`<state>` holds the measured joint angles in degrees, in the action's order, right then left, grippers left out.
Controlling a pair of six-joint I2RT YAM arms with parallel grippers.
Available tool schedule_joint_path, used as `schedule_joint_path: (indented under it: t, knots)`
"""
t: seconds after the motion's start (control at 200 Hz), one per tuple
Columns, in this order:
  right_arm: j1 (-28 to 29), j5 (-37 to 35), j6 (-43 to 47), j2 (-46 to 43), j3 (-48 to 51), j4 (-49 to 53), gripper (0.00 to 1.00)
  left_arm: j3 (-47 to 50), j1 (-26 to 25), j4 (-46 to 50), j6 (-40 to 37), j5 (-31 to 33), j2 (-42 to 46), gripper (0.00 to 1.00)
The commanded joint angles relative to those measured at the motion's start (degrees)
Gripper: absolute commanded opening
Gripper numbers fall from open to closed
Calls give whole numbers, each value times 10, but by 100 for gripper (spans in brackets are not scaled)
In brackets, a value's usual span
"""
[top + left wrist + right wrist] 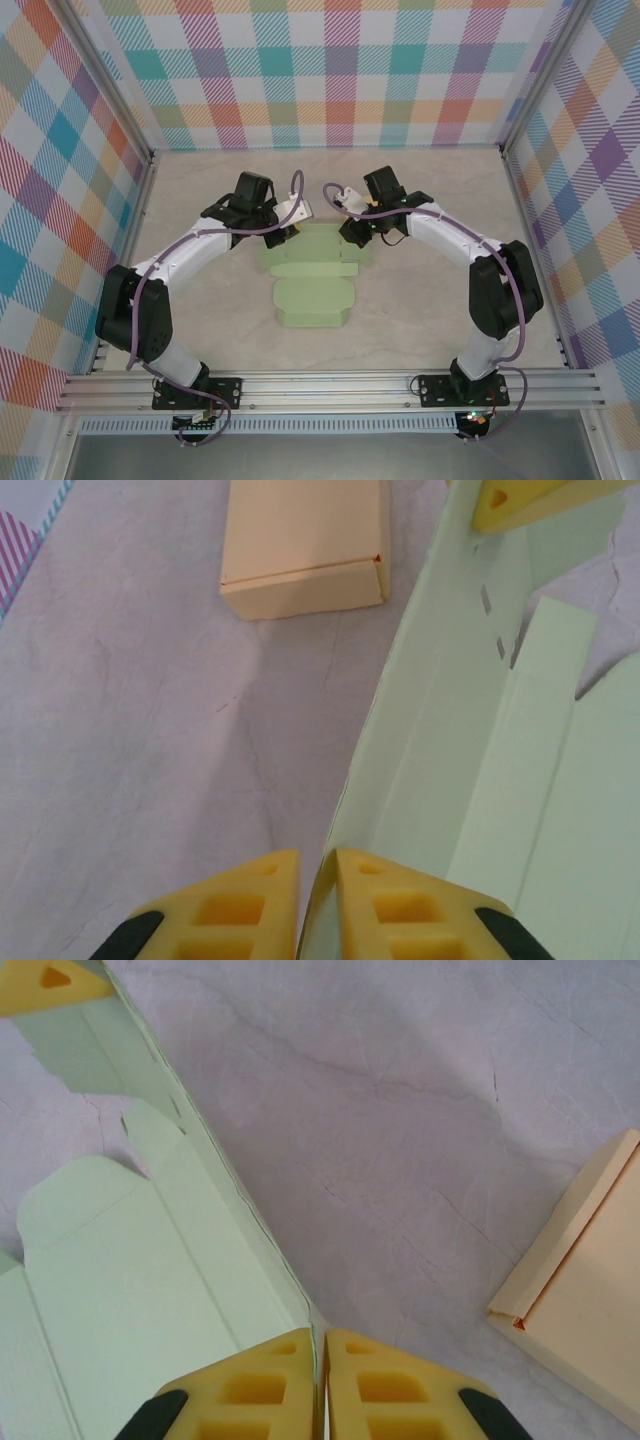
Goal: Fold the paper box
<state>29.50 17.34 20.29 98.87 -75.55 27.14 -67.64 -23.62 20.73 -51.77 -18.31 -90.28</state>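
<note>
The pale green flat cardboard box blank lies mid-way across the marbled grey table, between my two arms. My left claw is still part open around one end of its raised far panel, and my right claw pinches the other end. The panel's long axis runs crosswise from claw to claw. The unfolded remainder lies flat toward my bases. Neither arm is nearer.

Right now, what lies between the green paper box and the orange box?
Nothing. In the left wrist view only bare table separates the green paper box from the orange box.
</note>
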Motion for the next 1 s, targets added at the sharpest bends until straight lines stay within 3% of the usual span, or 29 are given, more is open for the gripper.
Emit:
schedule_joint_path:
  t: [0.0,0.31,0.38,0.435,0.675,0.695,0.74,0.76,0.995]
  knots:
    - [1,1,-9,3,-17,-18,12,16,-9,7,-5,9,5,20]
    - [1,4,-11,7,-18,-25,12,24,-19,7,-5,24,-5,25]
    - [1,4,-12,7,-16,-26,3,22,-19,12,-3,17,-4,15]
    - [1,5,-12,7,-15,-27,0,22,-19,10,-3,17,-3,0]
    - [1,-38,-17,-8,6,-68,0,15,-20,4,3,15,-2,0]
    - [1,-40,-16,-11,8,-72,0,13,-20,5,4,13,-2,5]
    - [1,-39,-11,-18,15,-84,0,6,-20,11,3,7,-4,30]
    - [1,-37,-9,-21,17,-89,0,2,-20,13,2,5,-5,35]
    - [1,-13,0,-29,22,-101,0,-43,-20,53,-12,19,-37,35]
